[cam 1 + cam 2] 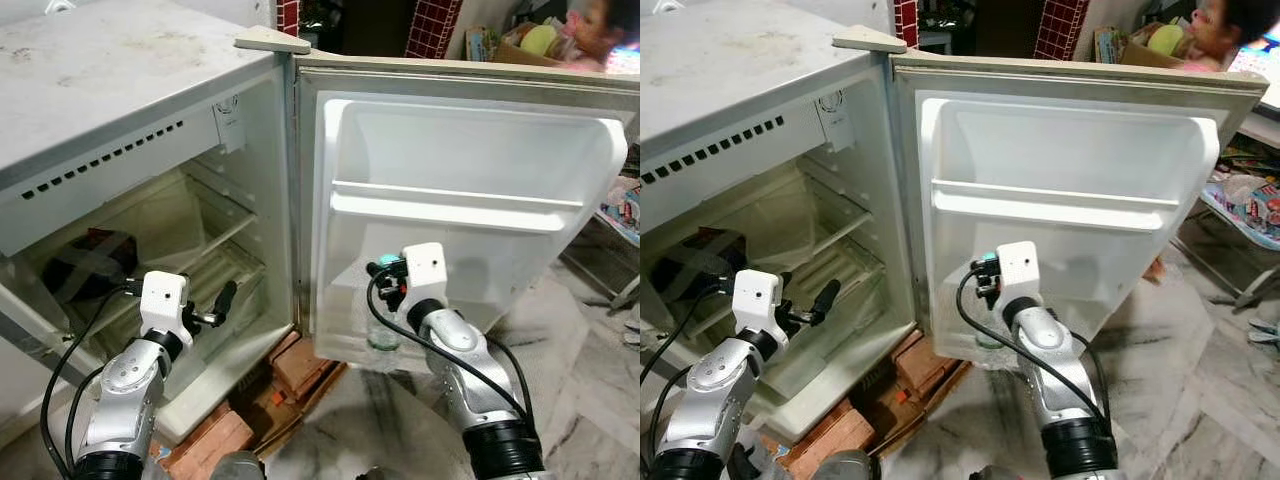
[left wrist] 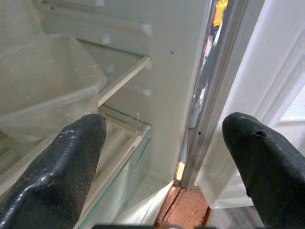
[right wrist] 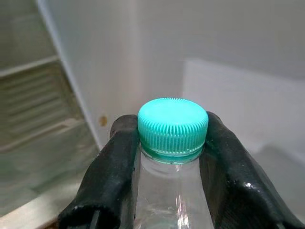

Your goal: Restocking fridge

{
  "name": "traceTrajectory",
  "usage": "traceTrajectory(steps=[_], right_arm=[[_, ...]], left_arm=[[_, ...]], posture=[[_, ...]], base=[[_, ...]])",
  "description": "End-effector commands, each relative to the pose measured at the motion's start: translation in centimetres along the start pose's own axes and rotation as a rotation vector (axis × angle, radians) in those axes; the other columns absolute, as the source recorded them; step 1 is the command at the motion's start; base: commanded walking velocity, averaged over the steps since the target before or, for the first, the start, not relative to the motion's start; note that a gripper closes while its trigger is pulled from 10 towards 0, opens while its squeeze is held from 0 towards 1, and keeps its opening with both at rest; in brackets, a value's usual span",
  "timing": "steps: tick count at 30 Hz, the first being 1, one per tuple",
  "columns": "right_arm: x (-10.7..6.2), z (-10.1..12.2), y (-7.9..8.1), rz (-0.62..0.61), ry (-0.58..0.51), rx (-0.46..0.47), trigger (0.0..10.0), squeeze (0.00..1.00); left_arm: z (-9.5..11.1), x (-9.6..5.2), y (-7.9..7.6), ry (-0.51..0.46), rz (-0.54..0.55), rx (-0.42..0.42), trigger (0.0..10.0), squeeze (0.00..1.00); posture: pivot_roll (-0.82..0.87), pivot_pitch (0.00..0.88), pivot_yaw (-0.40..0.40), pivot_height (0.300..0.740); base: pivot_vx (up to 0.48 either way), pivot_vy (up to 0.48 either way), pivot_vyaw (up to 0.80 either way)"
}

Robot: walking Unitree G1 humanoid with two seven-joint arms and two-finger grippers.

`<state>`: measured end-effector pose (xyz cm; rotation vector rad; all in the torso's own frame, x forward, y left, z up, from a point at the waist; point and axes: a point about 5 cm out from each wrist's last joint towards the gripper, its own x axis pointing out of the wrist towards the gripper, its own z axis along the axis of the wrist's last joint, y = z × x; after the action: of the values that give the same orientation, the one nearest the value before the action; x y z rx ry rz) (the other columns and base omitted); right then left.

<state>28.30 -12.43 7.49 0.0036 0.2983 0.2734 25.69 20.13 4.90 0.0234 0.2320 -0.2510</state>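
The right gripper (image 3: 171, 157) is clamping a bottle (image 1: 383, 330) over the door's bottom shelf (image 1: 345, 350); next, releasing. The left gripper (image 2: 167, 143), at nine o'clock, is hanging open.

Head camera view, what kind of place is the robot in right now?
Probably a lived-in home, in a kitchen or storage corner. A small old fridge stands open on bricks over a marble-patterned floor, with household clutter behind. The right gripper holds a clear bottle at the door shelf.

Clear glossy plastic bottle (image 3: 174, 200), ribbed teal cap (image 3: 172, 128), glossy black fingers (image 3: 112, 176)
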Motion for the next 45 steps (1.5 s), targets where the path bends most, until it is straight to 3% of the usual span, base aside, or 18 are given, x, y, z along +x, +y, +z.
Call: traceTrajectory(steps=[1, 33, 38, 45], right_arm=[[0.0, 1.0, 0.0, 0.008, -0.036, 0.009, 10.0, 0.00], [0.1, 1.2, 0.1, 0.017, -0.046, 0.015, 10.0, 0.00], [0.4, 1.6, 1.1, 0.090, -0.089, 0.026, 10.0, 0.00], [0.3, 1.9, 1.0, 0.075, -0.118, 0.035, 10.0, 0.00]], left_arm=[[0.2, -0.1, 0.2, 0.000, 0.008, 0.009, 10.0, 0.00], [0.3, 0.0, 0.2, 0.002, 0.014, 0.009, 10.0, 0.00], [0.4, 0.0, 0.5, 0.003, 0.042, 0.053, 10.0, 0.00], [0.5, 0.0, 0.6, -0.009, 0.069, 0.059, 10.0, 0.00]], posture=[[0.10, 0.038, -0.035, 0.740], [0.10, 0.039, -0.033, 0.740], [0.10, 0.039, -0.033, 0.740], [0.10, 0.033, -0.033, 0.740]], base=[[0.000, 0.000, 0.00], [0.000, 0.000, 0.00], [0.000, 0.000, 0.00], [0.000, 0.000, 0.00]])
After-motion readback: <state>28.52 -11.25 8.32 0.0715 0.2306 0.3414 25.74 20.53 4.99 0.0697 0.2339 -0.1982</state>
